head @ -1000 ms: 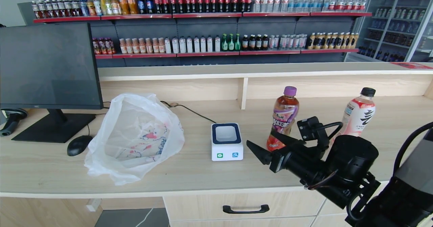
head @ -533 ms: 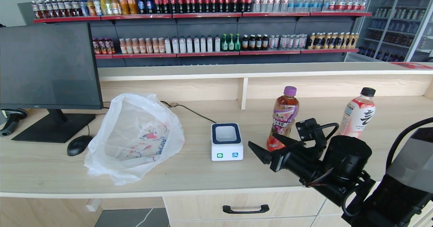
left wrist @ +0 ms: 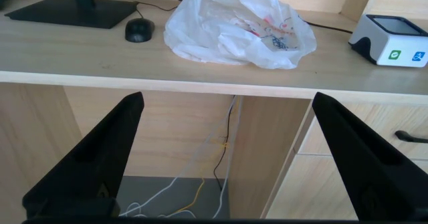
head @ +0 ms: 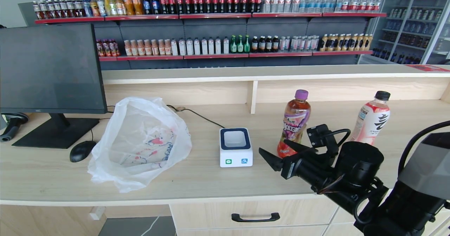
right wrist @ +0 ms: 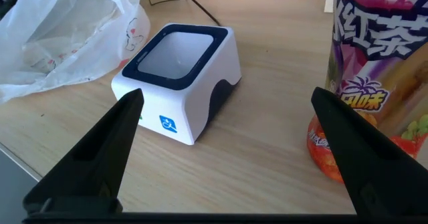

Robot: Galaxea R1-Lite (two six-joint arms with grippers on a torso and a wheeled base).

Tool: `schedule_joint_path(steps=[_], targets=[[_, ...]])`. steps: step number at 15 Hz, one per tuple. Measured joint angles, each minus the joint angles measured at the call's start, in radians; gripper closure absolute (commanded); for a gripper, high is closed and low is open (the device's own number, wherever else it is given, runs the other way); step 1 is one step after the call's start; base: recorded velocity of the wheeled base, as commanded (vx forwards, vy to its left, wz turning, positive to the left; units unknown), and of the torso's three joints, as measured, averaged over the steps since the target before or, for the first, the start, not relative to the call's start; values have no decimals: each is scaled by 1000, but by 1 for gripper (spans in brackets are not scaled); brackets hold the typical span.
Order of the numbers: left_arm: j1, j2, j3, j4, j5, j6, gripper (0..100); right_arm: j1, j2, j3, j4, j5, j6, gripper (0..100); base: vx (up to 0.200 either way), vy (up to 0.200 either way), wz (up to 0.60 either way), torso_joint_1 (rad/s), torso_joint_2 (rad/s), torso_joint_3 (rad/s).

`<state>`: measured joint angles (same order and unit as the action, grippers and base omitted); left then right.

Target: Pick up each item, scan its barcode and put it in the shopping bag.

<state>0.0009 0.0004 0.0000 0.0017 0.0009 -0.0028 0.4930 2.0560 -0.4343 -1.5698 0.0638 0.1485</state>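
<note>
A tea bottle with a purple cap point(head: 294, 123) and a pink-white bottle with a black cap point(head: 372, 118) stand upright on the counter at the right. The white barcode scanner point(head: 235, 147) sits mid-counter, and the crumpled clear shopping bag point(head: 140, 142) lies to its left. My right gripper point(head: 274, 147) hangs open just in front of the purple-capped bottle, between it and the scanner, holding nothing. Its wrist view shows the scanner point(right wrist: 177, 80) and that bottle point(right wrist: 378, 83) ahead of the open gripper point(right wrist: 227, 97). My left gripper point(left wrist: 227, 100) is open in front of the counter edge, a little above the top, facing the bag point(left wrist: 234, 23).
A monitor point(head: 51, 69) on its stand, a mouse point(head: 81, 151) and a handheld scanner point(head: 12, 125) occupy the counter's left. A raised ledge point(head: 253, 75) runs behind the counter. Shelves of drinks fill the back wall. A drawer handle point(head: 255, 217) sits under the counter edge.
The right arm has shifted slightly, its elbow moving left and the gripper dipping a little. The bottles, scanner and bag have not moved.
</note>
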Motion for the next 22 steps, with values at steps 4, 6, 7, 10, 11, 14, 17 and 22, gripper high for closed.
schedule_joint_path(steps=[4,6,7,10,11,14,17,22], targets=[[0,0,0,0,0,0,0,-9,1,1,0,0,-3,0,0,0,0,0,0,0],[0,0,0,0,0,0,0,-10,1,5,0,0,-3,0,0,0,0,0,0,0],[0,0,0,0,0,0,0,-10,1,7,0,0,-3,0,0,0,0,0,0,0],[0,0,0,0,0,0,0,-10,0,8,0,-1,-3,0,0,0,0,0,0,0],[0,0,0,0,0,0,0,-15,0,8,0,-2,-3,0,0,0,0,0,0,0],[0,0,0,0,0,0,0,-31,-4,12,0,-3,-4,0,0,0,0,0,0,0],[0,0,0,0,0,0,0,-40,-12,21,0,-4,-4,0,0,0,0,0,0,0],[0,0,0,0,0,0,0,-54,-20,24,0,-4,-4,0,0,0,0,0,0,0]])
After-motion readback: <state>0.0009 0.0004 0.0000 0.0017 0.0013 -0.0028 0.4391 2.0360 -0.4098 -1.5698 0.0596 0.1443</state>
